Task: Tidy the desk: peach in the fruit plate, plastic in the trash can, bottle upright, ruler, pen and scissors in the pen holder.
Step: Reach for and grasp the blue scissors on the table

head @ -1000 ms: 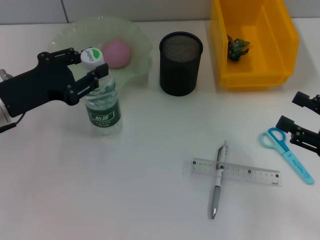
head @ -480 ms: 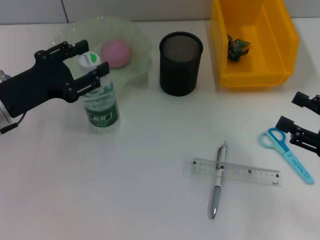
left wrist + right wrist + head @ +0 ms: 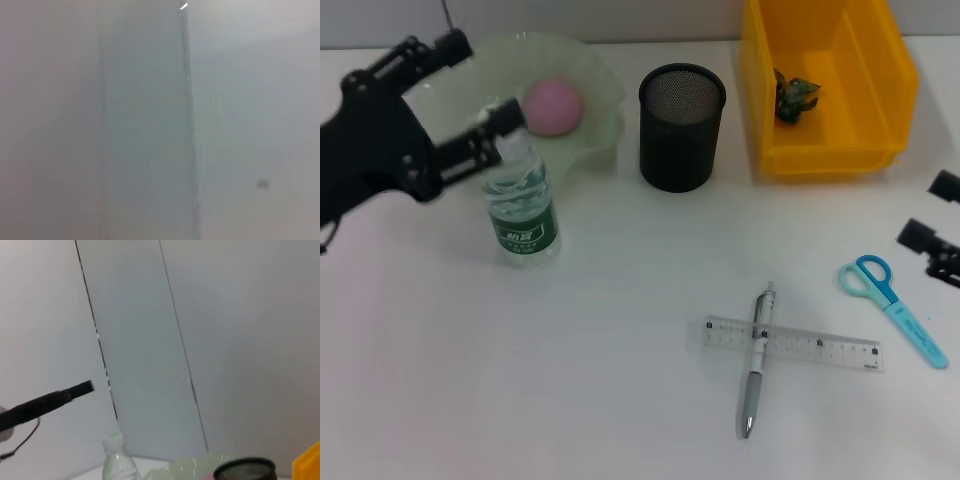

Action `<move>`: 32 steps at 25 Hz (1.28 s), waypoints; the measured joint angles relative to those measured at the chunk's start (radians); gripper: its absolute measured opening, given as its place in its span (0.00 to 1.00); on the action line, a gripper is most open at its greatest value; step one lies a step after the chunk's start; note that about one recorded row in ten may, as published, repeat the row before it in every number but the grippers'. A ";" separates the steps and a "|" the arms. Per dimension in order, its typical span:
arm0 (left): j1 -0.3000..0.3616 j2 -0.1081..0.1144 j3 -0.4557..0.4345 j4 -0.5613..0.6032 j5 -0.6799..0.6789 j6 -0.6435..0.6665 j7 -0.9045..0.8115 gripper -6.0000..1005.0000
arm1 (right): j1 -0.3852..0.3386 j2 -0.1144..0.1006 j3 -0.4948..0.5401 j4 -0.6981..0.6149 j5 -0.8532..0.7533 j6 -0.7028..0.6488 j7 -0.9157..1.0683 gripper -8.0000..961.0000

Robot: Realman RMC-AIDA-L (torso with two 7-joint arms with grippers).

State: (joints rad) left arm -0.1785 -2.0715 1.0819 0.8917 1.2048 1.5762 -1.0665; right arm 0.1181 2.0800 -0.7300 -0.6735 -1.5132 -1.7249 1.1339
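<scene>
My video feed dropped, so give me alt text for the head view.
The left tool, open, is raised clear of the upright bottle beside the fruit plate holding the peach. Pen lies across ruler; scissors lie by the right tool.

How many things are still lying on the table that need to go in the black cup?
3. The pen lies crossed over the clear ruler near the front middle, and the blue scissors lie to the right, by the right gripper.
</scene>
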 joint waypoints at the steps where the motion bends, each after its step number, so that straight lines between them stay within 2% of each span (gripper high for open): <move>1: 0.001 0.000 0.002 -0.003 -0.002 0.016 0.001 0.80 | 0.001 -0.001 0.041 -0.002 0.000 -0.034 0.010 0.86; 4: -0.011 0.002 0.055 -0.039 0.013 0.064 0.021 0.80 | 0.003 -0.003 0.079 -0.017 0.000 -0.059 0.036 0.86; 7: -0.039 0.001 0.181 -0.098 0.059 0.052 0.109 0.80 | 0.002 -0.008 0.108 -0.097 -0.009 -0.072 0.145 0.86; 10: -0.089 -0.005 0.321 -0.189 0.072 -0.023 0.168 0.80 | -0.004 -0.009 0.113 -0.279 -0.048 -0.069 0.367 0.86; 11: -0.113 -0.006 0.375 -0.232 0.071 -0.063 0.180 0.80 | 0.001 -0.009 0.114 -0.427 -0.116 -0.062 0.551 0.86; 12: -0.131 -0.007 0.408 -0.260 0.069 -0.089 0.187 0.80 | 0.001 -0.009 0.114 -0.427 -0.116 -0.062 0.551 0.86; 15: -0.168 -0.008 0.452 -0.314 0.056 -0.136 0.196 0.80 | 0.042 -0.004 0.109 -0.683 -0.326 -0.057 0.856 0.86; 16: -0.174 -0.008 0.458 -0.325 0.049 -0.143 0.197 0.80 | 0.079 0.000 0.087 -0.817 -0.509 -0.056 1.021 0.86; 17: -0.179 -0.008 0.462 -0.332 0.043 -0.147 0.200 0.80 | 0.079 0.000 0.087 -0.817 -0.509 -0.056 1.021 0.86; 20: -0.183 -0.008 0.465 -0.343 0.017 -0.148 0.225 0.80 | 0.144 0.000 -0.002 -0.943 -0.796 -0.065 1.273 0.86; 21: -0.183 -0.008 0.466 -0.347 0.007 -0.150 0.236 0.80 | 0.185 -0.001 -0.078 -0.961 -0.952 -0.079 1.392 0.86; 22: -0.184 -0.008 0.468 -0.353 -0.003 -0.153 0.244 0.80 | 0.185 -0.001 -0.078 -0.961 -0.952 -0.079 1.392 0.86; 24: -0.191 -0.008 0.470 -0.368 -0.015 -0.155 0.248 0.80 | 0.210 0.003 -0.150 -0.948 -1.042 -0.082 1.443 0.86; 27: -0.202 -0.009 0.465 -0.387 -0.022 -0.160 0.250 0.80 | 0.233 0.005 -0.266 -0.883 -1.091 -0.046 1.493 0.86; 32: -0.205 -0.009 0.461 -0.390 -0.023 -0.179 0.250 0.80 | 0.251 0.004 -0.395 -0.828 -1.152 0.023 1.540 0.86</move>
State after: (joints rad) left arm -0.3836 -2.0800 1.5430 0.5019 1.1819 1.3969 -0.8160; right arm 0.3692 2.0842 -1.1251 -1.5019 -2.6648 -1.7015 2.6740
